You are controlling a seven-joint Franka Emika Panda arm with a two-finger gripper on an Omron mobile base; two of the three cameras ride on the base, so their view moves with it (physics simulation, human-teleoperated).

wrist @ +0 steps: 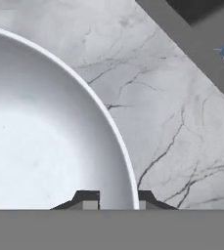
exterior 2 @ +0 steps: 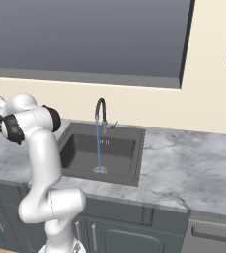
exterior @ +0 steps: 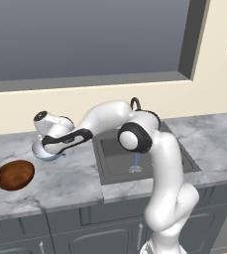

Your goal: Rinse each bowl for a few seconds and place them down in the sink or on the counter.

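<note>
While water is running in a thin blue stream (exterior 2: pixel 99 146) from the faucet (exterior 2: pixel 100 112) into the sink (exterior 2: pixel 83 157), we are reaching out to the left over the counter (exterior: pixel 70 181), well away from the basin. Our gripper (wrist: pixel 118 199) is sitting at the rim of the pale blue-white bowl (wrist: pixel 45 127), with one finger tip inside the bowl wall and the other outside it, so the fingers are still open around the rim. From the left base view, that bowl (exterior: pixel 47 153) is resting on the counter beneath our hand, between the sink and the dark reddish-brown bowl (exterior: pixel 14 174). The brown bowl is lying near the counter's front edge, apart from the pale one and untouched. Behind the counter, a large window (exterior: pixel 85 39) is filling the wall above us.
</note>
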